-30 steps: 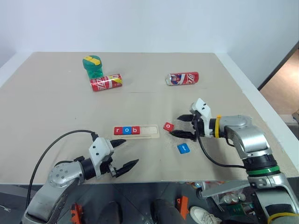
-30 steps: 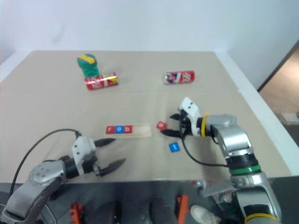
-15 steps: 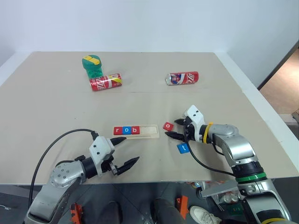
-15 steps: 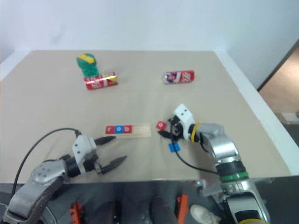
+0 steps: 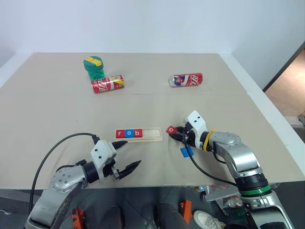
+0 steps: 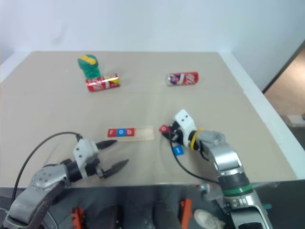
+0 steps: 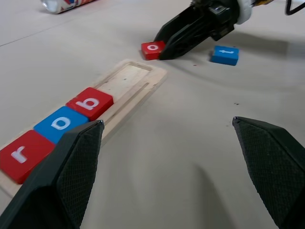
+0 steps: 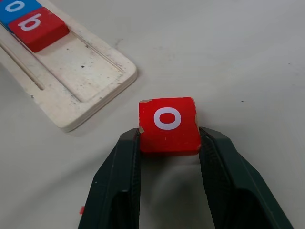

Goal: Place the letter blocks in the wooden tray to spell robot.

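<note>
On the desk (image 5: pixel 57 109), the wooden tray (image 8: pixel 81 81) with r, o, b lies just ahead-left of my right tool (image 8: pixel 167 143), whose fingers pinch the red o block (image 8: pixel 168 124); I should squeeze squarely before lifting, left tool (image 5: pixel 127 155) spread idle.

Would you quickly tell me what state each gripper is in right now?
Left gripper: open, holding nothing.
Right gripper: closed on the red o block, which lies on the table beside the wooden tray.

We count five letter blocks (image 5: pixel 129 133): three red, two blue. One wooden tray (image 5: pixel 153 134), two soda cans (image 5: pixel 108 84), one green container (image 5: pixel 95 67).
</note>
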Controlling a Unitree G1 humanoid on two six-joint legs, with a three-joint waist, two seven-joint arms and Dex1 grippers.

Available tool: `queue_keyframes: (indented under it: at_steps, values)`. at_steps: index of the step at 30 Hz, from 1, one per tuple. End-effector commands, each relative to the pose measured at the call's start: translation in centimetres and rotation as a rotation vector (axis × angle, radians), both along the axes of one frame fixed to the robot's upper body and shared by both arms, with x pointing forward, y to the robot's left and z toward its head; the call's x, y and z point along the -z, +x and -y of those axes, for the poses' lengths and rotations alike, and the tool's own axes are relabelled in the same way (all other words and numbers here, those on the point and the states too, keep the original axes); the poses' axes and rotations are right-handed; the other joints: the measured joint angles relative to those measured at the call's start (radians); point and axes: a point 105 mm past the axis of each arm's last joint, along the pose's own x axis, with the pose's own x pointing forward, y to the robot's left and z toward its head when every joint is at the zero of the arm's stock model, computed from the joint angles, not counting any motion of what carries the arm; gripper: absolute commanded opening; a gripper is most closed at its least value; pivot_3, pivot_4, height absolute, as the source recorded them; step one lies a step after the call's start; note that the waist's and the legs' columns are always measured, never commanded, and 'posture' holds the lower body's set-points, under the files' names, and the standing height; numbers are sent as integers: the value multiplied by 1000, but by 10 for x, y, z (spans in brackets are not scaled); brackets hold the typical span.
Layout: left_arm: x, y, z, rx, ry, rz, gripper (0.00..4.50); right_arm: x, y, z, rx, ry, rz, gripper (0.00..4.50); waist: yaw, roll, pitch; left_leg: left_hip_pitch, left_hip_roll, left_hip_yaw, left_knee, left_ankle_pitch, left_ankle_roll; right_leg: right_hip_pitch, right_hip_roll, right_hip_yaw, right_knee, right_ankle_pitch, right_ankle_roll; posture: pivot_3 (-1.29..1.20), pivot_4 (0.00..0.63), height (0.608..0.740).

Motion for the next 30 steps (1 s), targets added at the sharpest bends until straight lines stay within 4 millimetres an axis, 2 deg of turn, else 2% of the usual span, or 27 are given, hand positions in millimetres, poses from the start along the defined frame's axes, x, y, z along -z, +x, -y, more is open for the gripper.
queue_keyframes:
  at_steps: [1, 4, 8, 14, 30]
  values:
    - [-11, 11, -10, -83, -12, 66, 4500, -40, 5, -25, -136, 47, 90, 1171, -2, 0, 0, 0, 0, 1, 0, 0, 0, -1, 0, 1, 0, 1, 0, 0, 150, 740]
    - [-13, 14, -10, -104, -20, 72, 4500, -50, 7, -40, -241, 52, 96, 1171, -2, -1, 0, -1, 1, 0, 1, 0, 0, -1, 1, 0, 0, 2, 0, 0, 150, 740]
    - [-15, 16, -8, -110, -28, 75, 4500, -49, 4, -56, -413, -10, 99, 1171, -1, 0, 0, -1, 1, 0, 0, 0, 0, -1, 1, -1, 0, 0, 0, 0, 150, 740]
    - [-18, 20, -7, -167, -68, 60, 4500, -25, 10, -63, -528, -108, 86, 1171, 0, -1, 0, -3, 0, 0, -1, -1, 0, -2, 0, -1, 0, -1, 1, 0, 150, 740]
    - [-22, 17, -4, -180, -71, 54, 4500, -15, 21, -72, -603, -162, 96, 1171, -1, -1, 0, -2, 1, -1, 0, -1, 0, -1, 1, -1, 1, 0, 0, 0, 150, 740]
